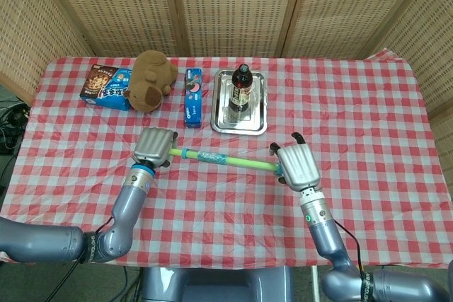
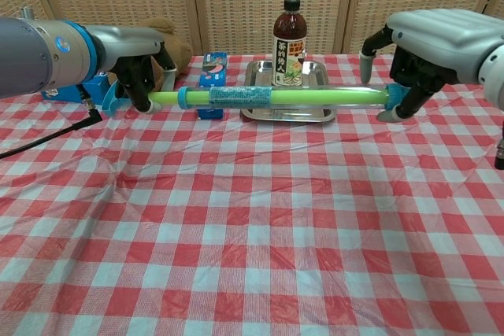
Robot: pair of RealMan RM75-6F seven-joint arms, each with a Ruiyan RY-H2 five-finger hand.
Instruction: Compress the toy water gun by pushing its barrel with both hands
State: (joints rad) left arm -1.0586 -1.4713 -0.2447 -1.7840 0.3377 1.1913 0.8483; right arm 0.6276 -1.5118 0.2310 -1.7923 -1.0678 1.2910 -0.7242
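Note:
A toy water gun [image 1: 219,158] [image 2: 268,97] with a green rod and a clear barrel ringed in blue hangs level above the red checked table. My left hand [image 1: 155,147] [image 2: 138,68] grips its left end, where only a short stretch of the green rod shows beside the blue collar. Over the right end curl the fingers of my right hand [image 1: 295,165] [image 2: 421,57], holding the blue cap there. The left end's blue handle shows past the left hand.
Behind the gun stands a dark bottle [image 1: 241,88] [image 2: 289,37] on a steel tray [image 1: 240,119]. A blue cookie pack [image 1: 193,97], a brown plush [image 1: 150,79] and a snack box [image 1: 106,87] lie at the back left.

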